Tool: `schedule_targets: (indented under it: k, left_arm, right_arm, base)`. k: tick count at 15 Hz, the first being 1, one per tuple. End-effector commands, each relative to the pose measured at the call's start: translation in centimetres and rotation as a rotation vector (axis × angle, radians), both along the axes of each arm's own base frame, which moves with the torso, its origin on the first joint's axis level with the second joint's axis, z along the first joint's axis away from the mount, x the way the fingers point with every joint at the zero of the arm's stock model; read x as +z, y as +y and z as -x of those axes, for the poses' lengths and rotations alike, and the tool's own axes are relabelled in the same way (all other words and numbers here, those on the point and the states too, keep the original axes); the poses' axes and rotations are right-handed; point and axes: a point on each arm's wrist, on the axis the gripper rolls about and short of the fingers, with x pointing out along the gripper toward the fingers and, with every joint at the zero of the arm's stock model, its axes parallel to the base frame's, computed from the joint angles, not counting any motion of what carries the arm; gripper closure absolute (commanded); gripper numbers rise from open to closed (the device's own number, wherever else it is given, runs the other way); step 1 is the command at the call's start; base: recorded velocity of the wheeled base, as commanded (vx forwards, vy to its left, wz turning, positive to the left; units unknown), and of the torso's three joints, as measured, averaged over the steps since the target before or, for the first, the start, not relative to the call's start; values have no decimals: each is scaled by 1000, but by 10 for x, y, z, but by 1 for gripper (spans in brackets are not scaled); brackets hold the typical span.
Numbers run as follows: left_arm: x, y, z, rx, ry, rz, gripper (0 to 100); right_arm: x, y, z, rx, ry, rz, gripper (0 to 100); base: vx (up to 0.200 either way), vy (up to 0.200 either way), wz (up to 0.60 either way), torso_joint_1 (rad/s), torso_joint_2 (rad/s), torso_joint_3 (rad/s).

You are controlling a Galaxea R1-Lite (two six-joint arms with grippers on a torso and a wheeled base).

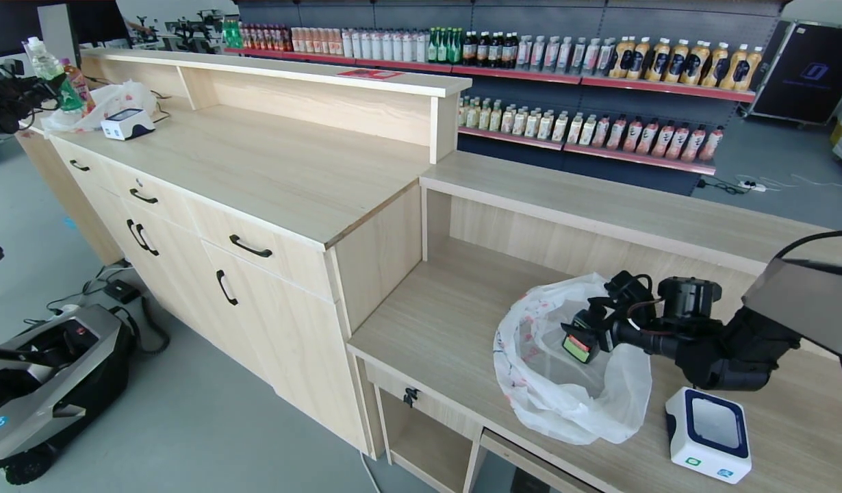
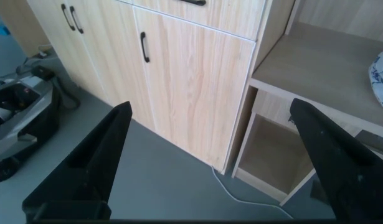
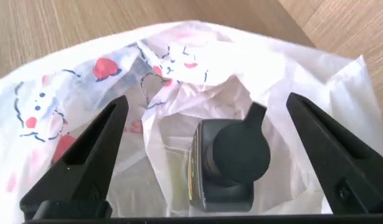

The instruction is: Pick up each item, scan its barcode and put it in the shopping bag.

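Meanwhile, at the wooden table [image 1: 448,322], our right tool [image 3: 207,102] hangs spread wide over the shopping bag [image 3: 73,93].

Between its fingers [image 3: 85,162], touching neither, we see a dark capped container [image 3: 231,162] with a yellow-green strip along one side, down inside the white printed bag, which sits open on the table. Just beside the bag, toward our right, stands a white scanner [image 1: 708,435] with a dark blue frame. Our left tool [image 2: 210,106] is likewise spread, out over the grey floor [image 2: 179,180] in front of pale wooden cabinet doors [image 2: 191,81].
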Motion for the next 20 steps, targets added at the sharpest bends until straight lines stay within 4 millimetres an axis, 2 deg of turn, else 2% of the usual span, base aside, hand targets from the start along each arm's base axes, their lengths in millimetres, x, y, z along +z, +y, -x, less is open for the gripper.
schedule_targets:
  k: [1,2,3,4,5,6,7,9,10,12,13,14,15,16,18,20]
  left_arm:
    - [0,0,0,1,0,0,0]
    - [0,0,0,1,0,0,0]
    - [0,0,0,1,0,0,0]
    - [0,0,0,1,0,0,0]
    - [0,0,0,1,0,0,0]
    - [0,0,0,1,0,0,0]
    - [0,0,0,1,0,0,0]
    - [0,0,0,1,0,0,0]
    - [0,0,0,1,0,0,0]
    - [0,0,0,1,0,0,0]
    - [0,0,0,1,0,0,0]
    - [0,0,0,1,0,0,0]
    - [0,0,0,1,0,0,0]
    - [0,0,0,1,0,0,0]
    - [0,0,0,1,0,0,0]
    - [0,0,0,1,0,0,0]
  right_arm:
    - [91,19,22,42,-123,3,0]
    - [147,32,57,70,-156,6,0]
    - [184,41,97,100,-186,19,0]
    - [208,43,131,121,-241,45,0]
    - [223,41,160,115,-303,97,0]
    - [235,37,185,34,-382,185,0]
    - [249,35,204,-29,-429,202,0]
    - [264,31,230,-128,-437,206,0]
    - [266,28,239,-202,-405,187,0]
    - [257,20,259,-414,-211,166,0]
    - [250,13,262,-531,-116,147,0]
    - [248,10,263,-570,-82,135,0]
    - [236,-1,265,-671,29,112,0]
    - [220,-12,266,-737,143,132,0]
    - [210,-26,249,-805,153,111,0]
    - [208,-34,237,-833,103,105,0]
  base:
    - [0,0,0,0,0,0]
    - [0,0,0,0,0,0]
    - [0,0,0,0,0,0]
    - [0,0,0,0,0,0]
    - [0,0,0,0,0,0]
    - [0,0,-600,7,2,-7]
    - [0,0,-600,-2,2,2]
    - [0,0,-600,-2,5,5]
    - [0,0,-600,12,7,7]
    - [0,0,-600,2,2,7]
    - [0,0,-600,-7,-2,2]
    - [0,0,-600,2,2,7]
    - [0,0,-600,2,2,2]
    - [0,0,-600,2,2,-2]
    - [0,0,-300,-1,1,1]
    - [0,0,0,0,0,0]
